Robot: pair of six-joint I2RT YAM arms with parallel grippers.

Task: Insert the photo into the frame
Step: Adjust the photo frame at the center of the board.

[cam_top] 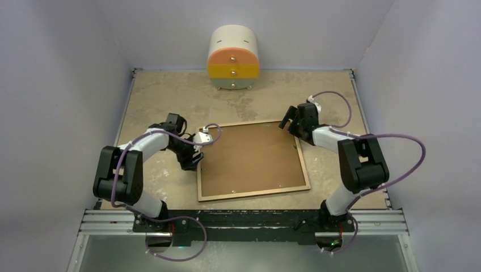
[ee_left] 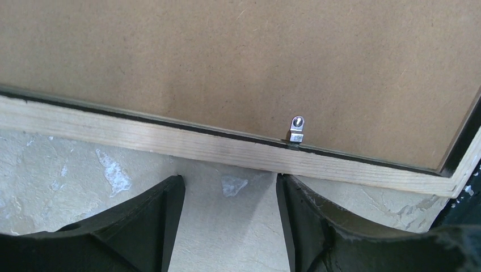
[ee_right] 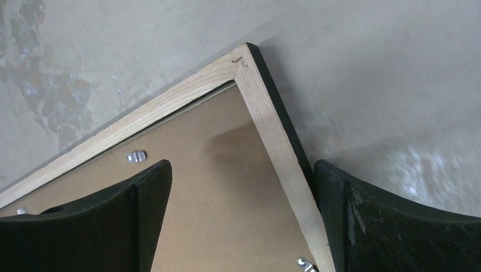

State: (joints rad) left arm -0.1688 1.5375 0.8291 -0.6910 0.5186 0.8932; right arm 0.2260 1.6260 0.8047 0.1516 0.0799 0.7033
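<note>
Frame (cam_top: pixel 255 193) is lying face down; both grippers are hanging open.
It is sitting on the table (cam_top: pixel 164 96), brown board (cam_top: pixel 249 158) in its back, no photo showing; left gripper (ee_left: pixel 230 187) is half open beside its left edge; right gripper (ee_right: pixel 241 167) is gaping across the far right corner; it looks stiff but breakable, so hold the wood edge.

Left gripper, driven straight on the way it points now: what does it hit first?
Most likely the light wood left rail of the large rectangular frame, just ahead of the left gripper, beside the small metal tab. Depth is unclear; it might graze the mottled beige tabletop first.
</note>
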